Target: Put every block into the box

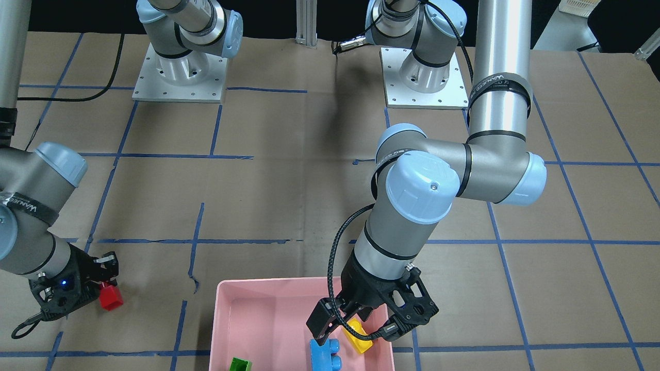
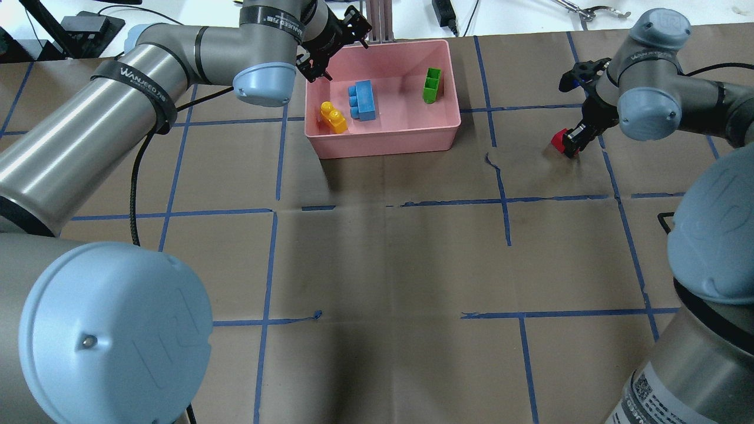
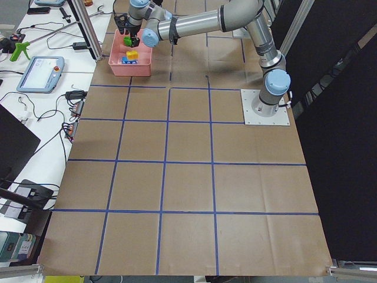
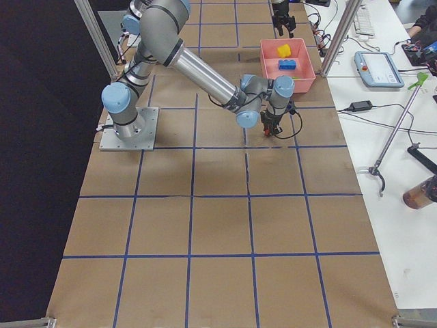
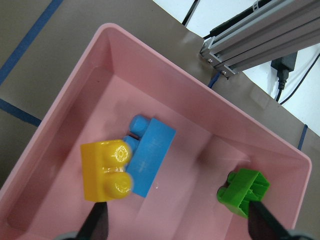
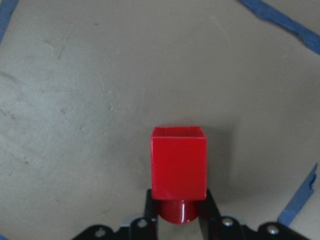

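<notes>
The pink box (image 2: pixel 383 141) stands at the table's far edge. In it lie the yellow block (image 2: pixel 333 118), the light-blue block (image 2: pixel 362 100) and the green block (image 2: pixel 433 85). My left gripper (image 2: pixel 330 50) hangs open and empty over the box's left end. Its wrist view shows the yellow block (image 5: pixel 106 170), the blue block (image 5: pixel 150 157) and the green block (image 5: pixel 245 190) below it. My right gripper (image 2: pixel 574 141) is shut on the red block (image 2: pixel 558 140), low over the table to the right of the box. The red block (image 6: pixel 179 165) is pinched by its stud.
An aluminium post (image 2: pixel 380 20) stands just behind the box. Both arm bases (image 1: pixel 178 77) are bolted to the brown, blue-taped table. A cable loops along the left wrist (image 1: pixel 335 257). Operators' devices lie beyond the far edge.
</notes>
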Controlling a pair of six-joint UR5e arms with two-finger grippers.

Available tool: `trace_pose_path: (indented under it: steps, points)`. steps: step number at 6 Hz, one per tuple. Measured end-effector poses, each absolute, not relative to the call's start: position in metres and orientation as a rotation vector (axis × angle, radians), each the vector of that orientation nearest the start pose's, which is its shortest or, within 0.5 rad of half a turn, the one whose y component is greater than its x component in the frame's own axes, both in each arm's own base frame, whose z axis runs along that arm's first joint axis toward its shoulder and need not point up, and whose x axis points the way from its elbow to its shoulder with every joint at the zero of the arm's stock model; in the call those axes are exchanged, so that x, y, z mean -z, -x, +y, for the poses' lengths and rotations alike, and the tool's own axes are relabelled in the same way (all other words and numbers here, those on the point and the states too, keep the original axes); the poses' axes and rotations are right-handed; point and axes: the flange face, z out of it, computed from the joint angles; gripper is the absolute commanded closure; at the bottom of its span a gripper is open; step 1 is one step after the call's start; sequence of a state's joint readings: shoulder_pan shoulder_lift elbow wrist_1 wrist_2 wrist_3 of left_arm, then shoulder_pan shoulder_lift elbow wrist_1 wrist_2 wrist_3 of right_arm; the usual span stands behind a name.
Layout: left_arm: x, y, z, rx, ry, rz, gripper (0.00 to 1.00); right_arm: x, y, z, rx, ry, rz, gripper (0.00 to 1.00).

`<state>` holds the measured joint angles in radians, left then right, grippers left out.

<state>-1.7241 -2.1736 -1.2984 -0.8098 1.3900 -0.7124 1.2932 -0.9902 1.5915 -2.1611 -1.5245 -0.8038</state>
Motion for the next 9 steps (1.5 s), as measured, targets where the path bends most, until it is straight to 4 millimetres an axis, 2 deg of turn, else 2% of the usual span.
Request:
trace_pose_path:
  steps: [1, 2, 3, 4, 5, 6, 7, 8, 9]
  points:
    - [-0.349, 0.24, -0.71, 0.571, 0.783, 3.319, 0.01, -0.209, 0.048, -0.675, 0.054, 0.806, 3.004, 0.91]
    - [-0.365, 0.204, -0.703, 0.566, 0.631, 3.31, 0.01, -0.236, 0.049, -0.686, 0.097, 0.785, 3.027, 0.91]
    - [-0.379, 0.169, -0.681, 0.509, 0.47, 3.283, 0.0, -0.269, 0.049, -0.695, 0.13, 0.725, 3.049, 0.91]
    - [-0.396, 0.129, -0.643, 0.409, 0.307, 3.222, 0.0, -0.307, 0.038, -0.706, 0.13, 0.606, 3.063, 0.91]
    - [-0.416, 0.093, -0.602, 0.312, 0.172, 3.169, 0.0, -0.346, 0.007, -0.717, 0.107, 0.465, 3.069, 0.91]
    - [-0.436, 0.071, -0.565, 0.239, 0.059, 3.148, 0.0, -0.374, -0.041, -0.722, 0.095, 0.334, 3.074, 0.91]
    - [-0.456, 0.068, -0.534, 0.162, -0.029, 3.147, 0.0, -0.388, -0.104, -0.723, 0.102, 0.192, 3.065, 0.91]
    - [-0.477, 0.072, -0.505, 0.105, -0.062, 3.152, 0.0, -0.388, -0.168, -0.723, 0.108, 0.048, 3.04, 0.91]
    - [-0.495, 0.074, -0.481, 0.058, -0.065, 3.137, 0.0, -0.375, -0.225, -0.726, 0.113, -0.072, 3.016, 0.9]
